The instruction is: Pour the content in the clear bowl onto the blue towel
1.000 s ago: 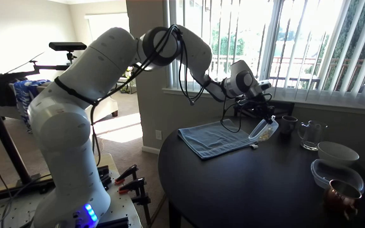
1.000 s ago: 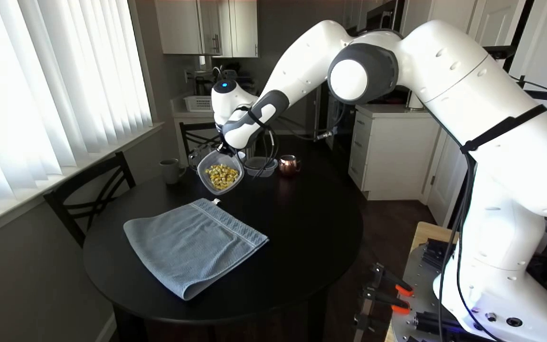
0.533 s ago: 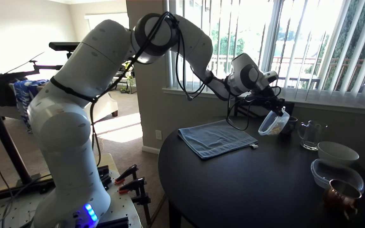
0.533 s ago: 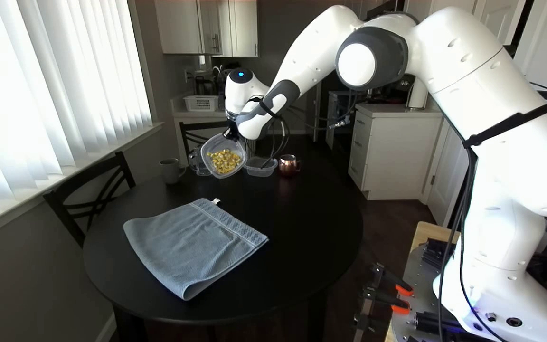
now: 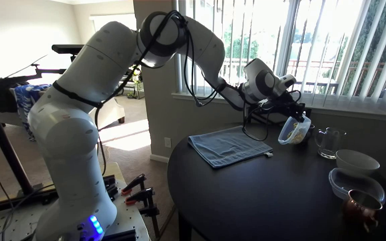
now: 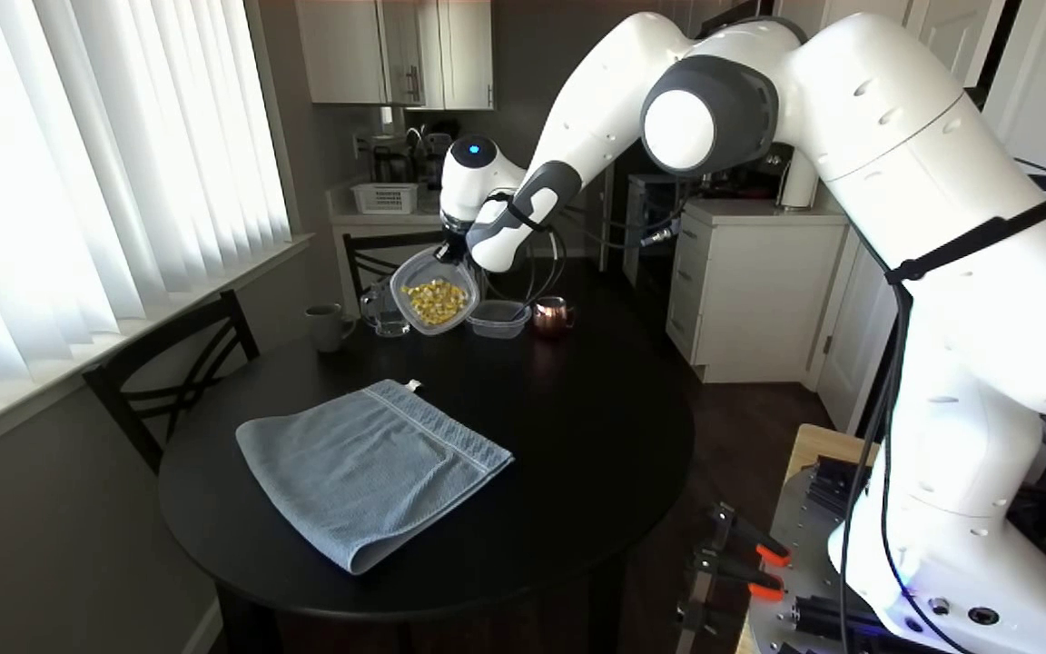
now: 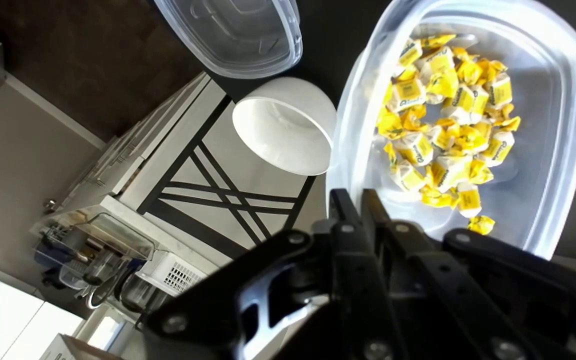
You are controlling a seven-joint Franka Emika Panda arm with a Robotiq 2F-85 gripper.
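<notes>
The clear bowl point(image 7: 538, 100) is held in the air, tilted, with its opening facing the towel side; it shows in both exterior views point(image 5: 304, 126) point(image 6: 416, 269). The content point(image 7: 448, 125) is a heap of yellow-and-white wrapped pieces lying inside the bowl; it also shows in an exterior view point(image 6: 437, 302). My gripper point(image 7: 353, 196) is shut on the bowl's rim, with the wall between its fingertips; it shows dark above the bowl in an exterior view point(image 5: 302, 115). The blue towel point(image 5: 230, 145) lies flat on the table, apart from the bowl, and shows in an exterior view point(image 6: 369, 463).
A grey mug point(image 6: 327, 327), a glass mug point(image 5: 329, 144), a white bowl point(image 5: 357, 162), another clear container point(image 5: 338, 190) and a copper mug point(image 5: 362, 209) stand on the dark round table point(image 5: 246, 194). A window with blinds point(image 5: 300, 50) and a chair point(image 6: 187, 363) are beside it.
My gripper has carried the bowl up and away from the towel's tag edge, toward the mugs. The pieces stay inside the bowl. The towel has not moved.
</notes>
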